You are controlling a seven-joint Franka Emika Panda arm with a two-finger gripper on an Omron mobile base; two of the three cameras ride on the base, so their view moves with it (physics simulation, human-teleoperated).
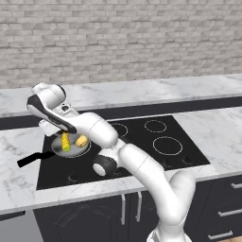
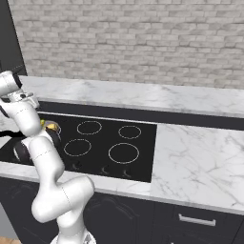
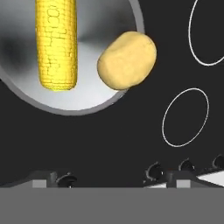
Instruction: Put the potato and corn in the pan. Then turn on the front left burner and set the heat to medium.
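Corn (image 3: 56,43) and potato (image 3: 127,60) both lie in the pan (image 3: 83,103), upper left of the hand view. Released and empty, the tool (image 3: 109,177) hovers above; the burner knob looks untouched.

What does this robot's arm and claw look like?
A glossy white arm of rounded, tube-like segments with dark joints, including a black disc cap. No cables or markings show. In the hand view the claw has two dark fingers with small light grey blocks on them.
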